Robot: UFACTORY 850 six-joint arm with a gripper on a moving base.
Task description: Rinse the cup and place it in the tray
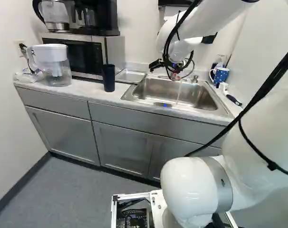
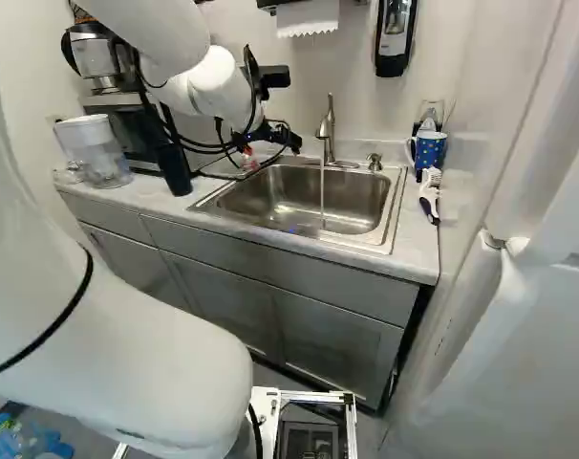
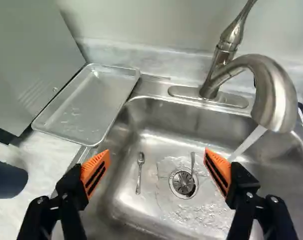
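Steel sink (image 3: 191,119). Faucet (image 3: 277,95) running, ready for rinsing; metal tray (image 3: 91,106) left for, probably, dark tumbler (image 1: 109,78). Gripper (image 3: 157,152) spread wide, empty.

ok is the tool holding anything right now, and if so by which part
Nothing is held: the tool stands open over the sink, nothing between its orange pads.

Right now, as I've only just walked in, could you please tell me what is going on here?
The robot is handling nothing at this moment: its gripper hangs open over the sink. Water is running from the tap into the basin, where two small utensils lie. The tall dark cup stands on the counter, near the metal tray, which has no cup in it. The robot seems to be about to rinse a cup.
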